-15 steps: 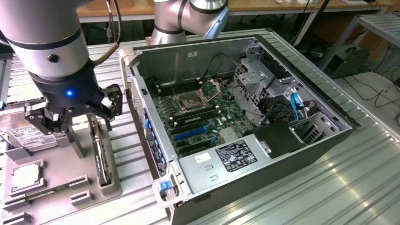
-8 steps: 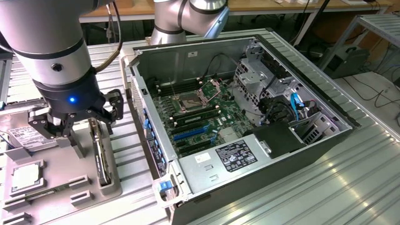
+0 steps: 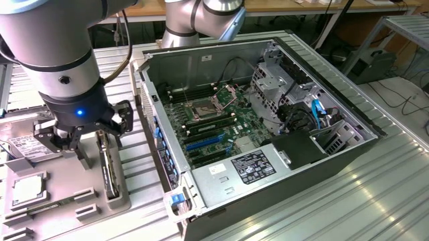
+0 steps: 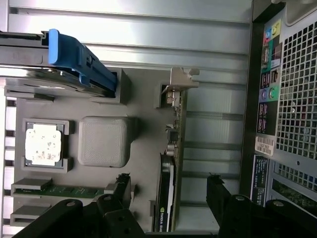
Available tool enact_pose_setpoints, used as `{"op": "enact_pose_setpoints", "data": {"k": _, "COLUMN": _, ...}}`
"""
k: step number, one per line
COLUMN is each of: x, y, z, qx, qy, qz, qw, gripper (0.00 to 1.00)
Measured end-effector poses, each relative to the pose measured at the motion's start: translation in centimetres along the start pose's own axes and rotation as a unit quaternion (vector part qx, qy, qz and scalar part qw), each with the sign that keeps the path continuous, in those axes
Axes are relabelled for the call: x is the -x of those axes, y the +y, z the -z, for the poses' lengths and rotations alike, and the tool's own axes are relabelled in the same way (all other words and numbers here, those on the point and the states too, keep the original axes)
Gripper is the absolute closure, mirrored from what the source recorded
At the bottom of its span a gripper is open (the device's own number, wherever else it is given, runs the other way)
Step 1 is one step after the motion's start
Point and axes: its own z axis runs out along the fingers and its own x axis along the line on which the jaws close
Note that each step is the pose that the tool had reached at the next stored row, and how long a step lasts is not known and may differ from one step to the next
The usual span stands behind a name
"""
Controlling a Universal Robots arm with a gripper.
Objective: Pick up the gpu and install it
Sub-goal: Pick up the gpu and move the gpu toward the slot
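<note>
Open computer case [image 3: 201, 65] lying on its side, taken as anchor. Just beside it, grey parts tray [image 3: 67, 173]. Over the tray's slot nearest the case, gripper [image 3: 94, 143], fingers spread wide, empty, straddling the gpu [image 4: 171, 158] standing on edge there. Probably best: lower straight, keep the card centred between both fingers, clamp board and cooler, avoid the bracket end. Farther from the case, CPU chip [image 4: 43, 144].

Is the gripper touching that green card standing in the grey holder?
Apart. The wrist view shows the gpu between the fingers of the open gripper, gaps on both sides.
</note>
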Motion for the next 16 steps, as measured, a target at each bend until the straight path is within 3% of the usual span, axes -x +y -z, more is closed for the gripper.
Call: {"op": "enact_pose_setpoints", "data": {"k": 16, "x": 0.0, "y": -0.43, "z": -2.32, "qx": 0.0000, "qy": 0.0000, "qz": 0.000, "qw": 1.0000, "gripper": 0.28}}
